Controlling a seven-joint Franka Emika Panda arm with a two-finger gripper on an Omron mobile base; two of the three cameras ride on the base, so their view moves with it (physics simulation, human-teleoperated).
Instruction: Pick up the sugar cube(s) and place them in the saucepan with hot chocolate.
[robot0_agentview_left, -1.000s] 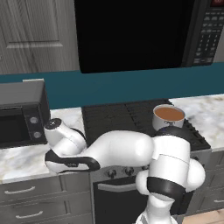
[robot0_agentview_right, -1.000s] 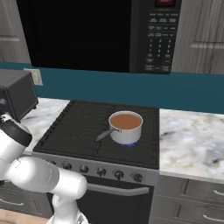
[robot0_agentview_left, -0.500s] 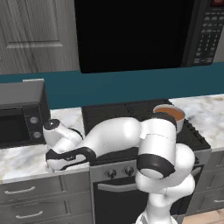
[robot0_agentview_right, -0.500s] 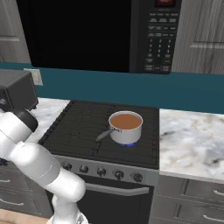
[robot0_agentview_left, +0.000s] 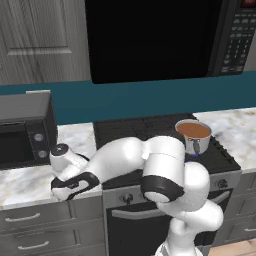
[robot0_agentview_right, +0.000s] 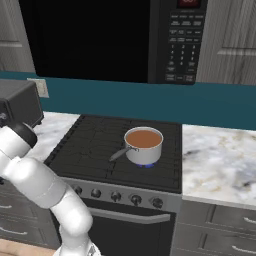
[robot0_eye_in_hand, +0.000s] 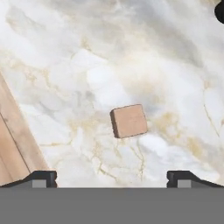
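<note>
Arm changes first: since a second ago I see the elbow swing up and over toward the left, and the wrist has dropped lower over the marble counter (robot0_agentview_left: 20, 182) beside the stove (robot0_agentview_right: 100, 150). The pot and the rest of the kitchen have stayed put. The sugar cube (robot0_eye_in_hand: 128, 121) is a small tan-brown block with a flat top and one darker side. It lies alone on the pale marble, touching nothing else. The gripper (robot0_eye_in_hand: 111, 177) is open, with its two dark fingertips (robot0_eye_in_hand: 41, 177) spread wide apart at the bottom of the hand view. The cube sits a little above them and about midway across the gap, so it is in front of the fingers and not yet between them. The gripper is not touching it. A strip of wood floor (robot0_eye_in_hand: 11, 148) shows past the counter edge on the left of the hand view. The saucepan with hot chocolate (robot0_agentview_right: 144, 145) stands on the stove, well apart from the cube, with brown drink inside and its short handle pointing toward the front left. A grey microwave (robot0_agentview_left: 22, 132) sits on the counter near the wrist.
</note>
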